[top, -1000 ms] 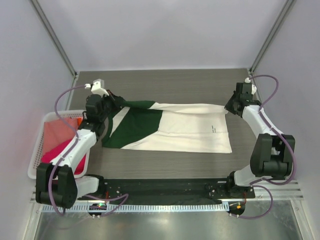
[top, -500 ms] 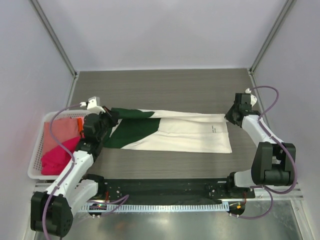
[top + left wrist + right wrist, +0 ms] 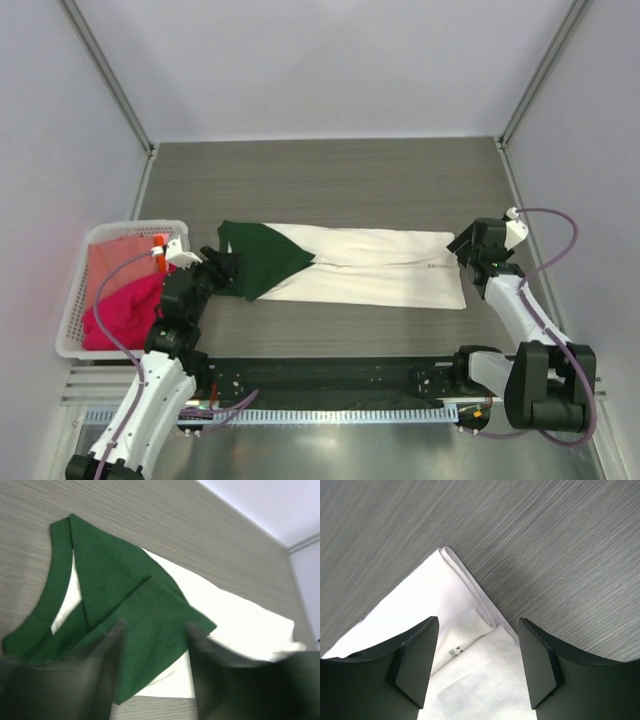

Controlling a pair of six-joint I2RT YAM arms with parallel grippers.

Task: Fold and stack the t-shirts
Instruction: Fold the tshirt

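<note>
1. Cream t-shirt lies flat as a long folded band across the middle of the table. It runs left to right and sits closer to the near edge than to the far edge.
2. Dark green fabric covers the band's left end, folded over the cream to a point that aims toward the right edge. The left wrist view shows a green neckband with cream showing through the opening.
3. Left gripper sits just beside the green end, on the side toward the left edge. Its fingers are blurred in the wrist view but spread wide. Green cloth shows between them lying on the table, and nothing is gripped.
4. Right gripper is at the band's far-right corner. Its fingers are wide apart and above the cloth, with nothing in hold. The layered cream corner and a small printed label show between them.
5. White lattice basket stands at the left edge toward the near-left corner.
6. A salmon-pink shirt fills the basket's far part, with a magenta shirt bunched on the near side.
</note>
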